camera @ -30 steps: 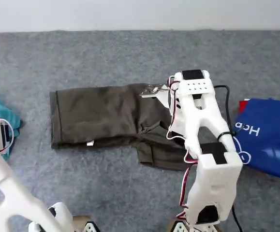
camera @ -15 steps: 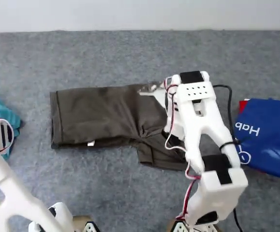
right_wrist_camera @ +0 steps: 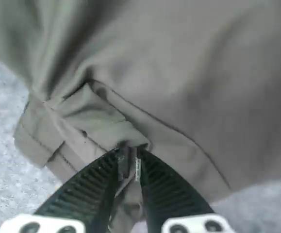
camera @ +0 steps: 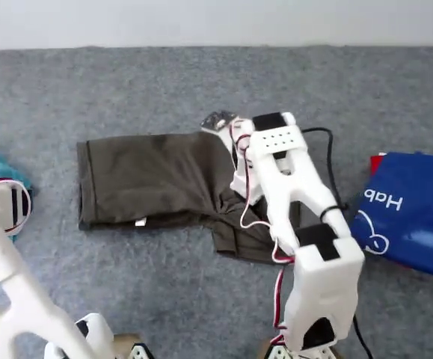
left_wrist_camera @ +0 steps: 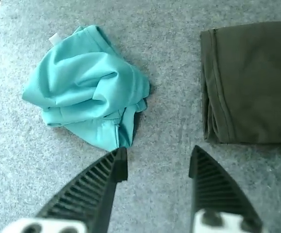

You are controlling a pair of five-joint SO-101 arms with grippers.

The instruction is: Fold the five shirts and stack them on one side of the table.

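Olive shirt (camera: 156, 179) is lying lengthwise across the table (camera: 201, 82), its right end being pinched, seemingly at a sleeve seam, by the closed right gripper (right_wrist_camera: 129, 167), while the left gripper (left_wrist_camera: 155, 167), parted and empty, is hovering beside the opposite hem.

White plastic arms (camera: 300, 191), black servos (camera: 318, 238), red and white cables (camera: 278, 292), ribbed black jaws

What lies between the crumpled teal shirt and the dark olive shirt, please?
A bare stretch of grey table covering lies between the teal shirt and the olive shirt, as the left wrist view shows.
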